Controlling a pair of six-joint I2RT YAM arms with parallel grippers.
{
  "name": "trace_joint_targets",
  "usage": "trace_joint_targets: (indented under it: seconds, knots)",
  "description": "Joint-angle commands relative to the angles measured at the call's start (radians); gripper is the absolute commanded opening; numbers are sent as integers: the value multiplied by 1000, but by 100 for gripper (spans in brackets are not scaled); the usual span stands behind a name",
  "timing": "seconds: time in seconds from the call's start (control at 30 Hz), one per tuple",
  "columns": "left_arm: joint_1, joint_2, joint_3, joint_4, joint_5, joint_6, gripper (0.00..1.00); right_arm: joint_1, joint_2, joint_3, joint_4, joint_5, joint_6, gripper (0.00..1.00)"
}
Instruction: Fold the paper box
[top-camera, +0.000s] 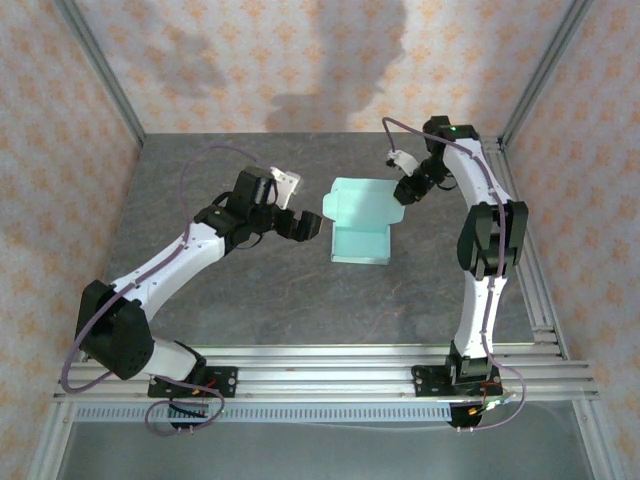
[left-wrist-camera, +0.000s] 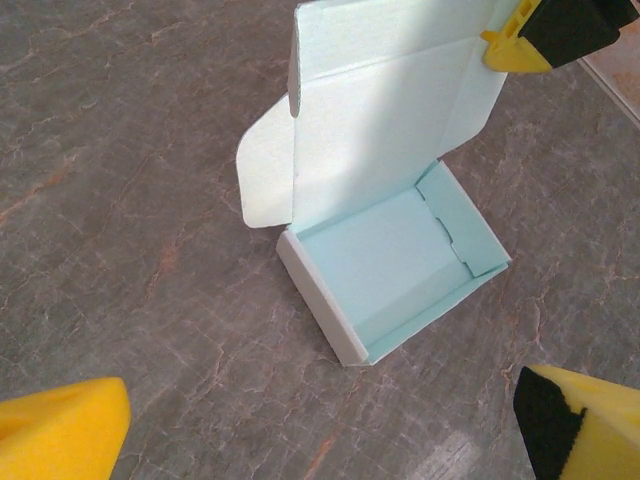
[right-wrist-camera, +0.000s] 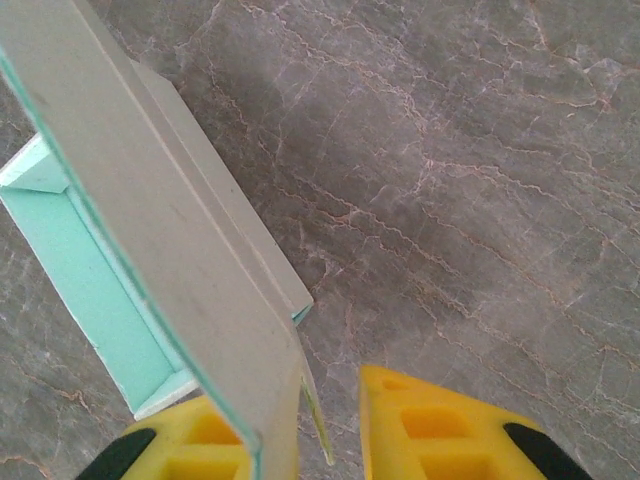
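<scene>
The paper box (top-camera: 360, 225) is pale mint-green card and sits mid-table as a shallow tray (left-wrist-camera: 385, 260) with its lid (left-wrist-camera: 380, 110) standing up at the back. My right gripper (top-camera: 405, 190) is at the lid's far right corner. In the right wrist view the lid's grey outer face (right-wrist-camera: 150, 200) and its thin side flap run down between the yellow fingers (right-wrist-camera: 440, 430). A gap shows between the flap and the right finger, and the jaws stand narrowly open. My left gripper (top-camera: 300, 225) hovers just left of the box, wide open with bare table between its fingers (left-wrist-camera: 60, 430).
The grey marbled table (top-camera: 250, 300) has patterned walls at the back and sides. An aluminium rail (top-camera: 330, 365) with both arm bases runs along the near edge. Open table lies in front of the box.
</scene>
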Motion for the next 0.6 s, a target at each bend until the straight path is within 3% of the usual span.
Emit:
trace_joint_targets:
  seconds: [0.0,0.17,0.43,0.57]
  knots:
    - [13,-2,-11,16,6,7,100,-6,13,36,-58,-29,-31,21]
    - [12,-3,-12,18,3,8,100,-6,8,45,-77,-27,-32,3]
    - [18,30,-6,85,-60,-4,100,-6,-53,-10,-41,-45,-69,1]
    - [43,123,91,46,-17,45,98,-3,-99,-65,7,-69,-75,0]
